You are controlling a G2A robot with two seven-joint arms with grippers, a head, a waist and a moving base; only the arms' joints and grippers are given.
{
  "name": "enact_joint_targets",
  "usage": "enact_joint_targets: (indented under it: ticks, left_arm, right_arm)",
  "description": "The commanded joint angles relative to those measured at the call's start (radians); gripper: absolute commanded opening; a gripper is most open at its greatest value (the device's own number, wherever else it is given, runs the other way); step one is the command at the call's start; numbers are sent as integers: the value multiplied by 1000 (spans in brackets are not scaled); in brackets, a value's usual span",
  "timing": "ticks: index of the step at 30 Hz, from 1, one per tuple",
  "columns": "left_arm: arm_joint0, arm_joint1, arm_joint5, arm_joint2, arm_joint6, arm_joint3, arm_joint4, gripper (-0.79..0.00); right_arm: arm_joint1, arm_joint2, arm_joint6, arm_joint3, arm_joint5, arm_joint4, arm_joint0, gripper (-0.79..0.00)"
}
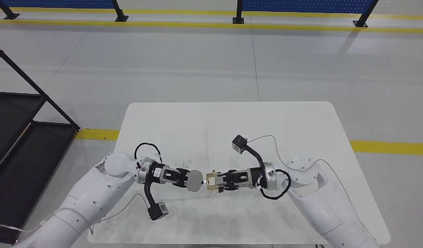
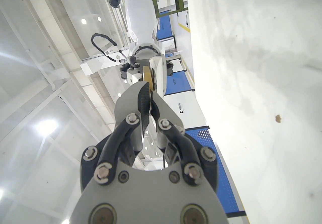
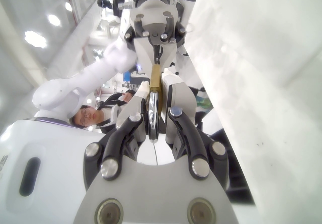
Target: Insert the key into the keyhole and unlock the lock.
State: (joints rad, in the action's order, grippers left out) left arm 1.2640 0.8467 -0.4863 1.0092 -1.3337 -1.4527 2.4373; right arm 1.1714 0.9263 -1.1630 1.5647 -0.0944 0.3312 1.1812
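Left gripper [image 2: 150, 95] pinched tight on the key [image 3: 157, 59]; right gripper [image 3: 156, 84] clamped round the padlock [image 3: 155, 73]; nose to nose over the table [image 1: 297, 122], key lengthwise toward the brass end; entry hidden.

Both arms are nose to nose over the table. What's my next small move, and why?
Probably open the left end effector to let go of the key, then back it off from the lock. Its fingers are shut on the key and nearly touch the brass body, held by the right end effector, but how deep the key sits is hidden.
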Motion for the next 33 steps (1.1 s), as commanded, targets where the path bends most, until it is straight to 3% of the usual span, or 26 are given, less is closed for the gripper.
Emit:
enact_joint_targets:
  ticks: [1,19,20,21,33]
  left_arm:
    - [-2,0,-4,0,4,2,-1,-785]
    - [-16,4,-18,-10,18,24,-30,-785]
    - [-18,4,-17,-10,17,28,-32,-332]
    - [-20,5,-16,-10,16,30,-34,0]
    - [-25,10,2,1,-2,61,-120,0]
  right_arm:
    - [-1,-1,2,1,-2,0,0,-785]
    - [-7,-4,11,6,-7,9,3,-785]
    - [-7,-3,15,5,-8,12,3,-785]
    - [-7,-2,18,4,-9,14,4,-785]
    - [-11,35,103,-12,-39,62,27,-785]
